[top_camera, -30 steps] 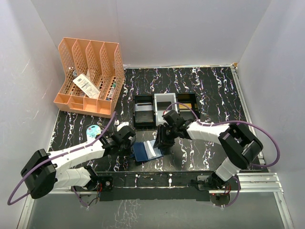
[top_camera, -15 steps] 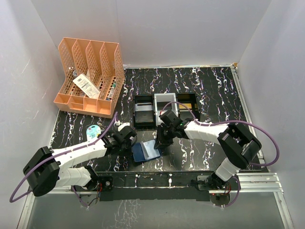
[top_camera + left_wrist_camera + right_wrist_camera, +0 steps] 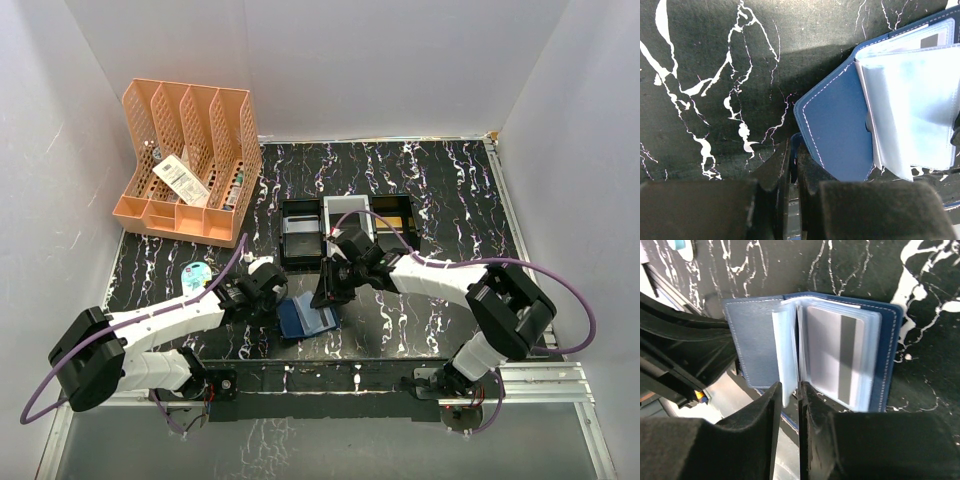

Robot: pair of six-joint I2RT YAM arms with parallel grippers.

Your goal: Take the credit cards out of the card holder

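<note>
Left gripper (image 3: 791, 152) clamps the open card holder's (image 3: 837, 130) cover edge; right gripper's (image 3: 790, 390) narrow jaws stand part open around one clear inner sleeve (image 3: 784, 350).

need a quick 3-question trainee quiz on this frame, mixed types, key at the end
1. True or false: the card holder lies closed.
2. What is the left tool shut on? A) the peach file rack B) the card holder's navy cover edge C) a black tray
3. In the right wrist view, what stands between the fingers of the right tool, and what shows in the page beside it?
Key: 1 false, it lies open. 2 B. 3 a clear sleeve; a grey card with a darker stripe.
</note>
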